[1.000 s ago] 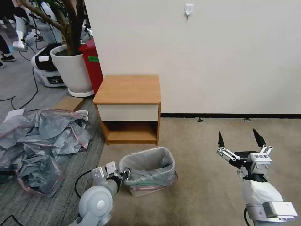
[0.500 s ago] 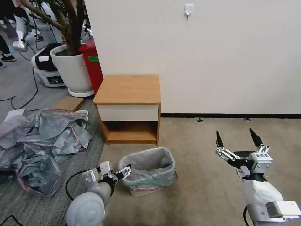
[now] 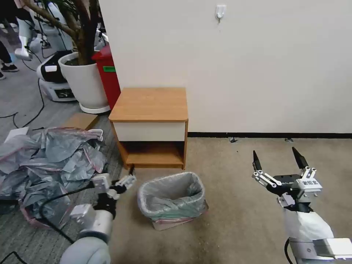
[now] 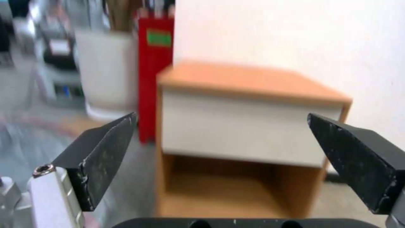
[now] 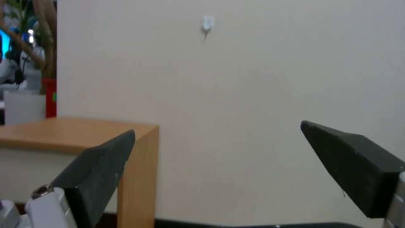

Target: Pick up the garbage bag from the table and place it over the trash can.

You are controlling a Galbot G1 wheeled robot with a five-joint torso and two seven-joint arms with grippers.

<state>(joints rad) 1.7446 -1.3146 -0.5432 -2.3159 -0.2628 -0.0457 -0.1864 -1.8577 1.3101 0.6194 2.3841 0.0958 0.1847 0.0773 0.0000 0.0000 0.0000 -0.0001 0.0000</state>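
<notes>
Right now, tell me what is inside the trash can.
The garbage bag lines the trash can, its edge folded over the rim and crumpled folds sagging inside. Whatever lies beneath those folds, and the can's bottom, is covered.

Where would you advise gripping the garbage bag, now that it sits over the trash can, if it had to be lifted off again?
I would pinch the garbage bag at the band folded down over the trash can rim, on the side facing the open left gripper, coming from outside and above. There the film is doubled and stands proud of the wall; inside, it sags loose. The open right gripper hangs farther off.
</notes>
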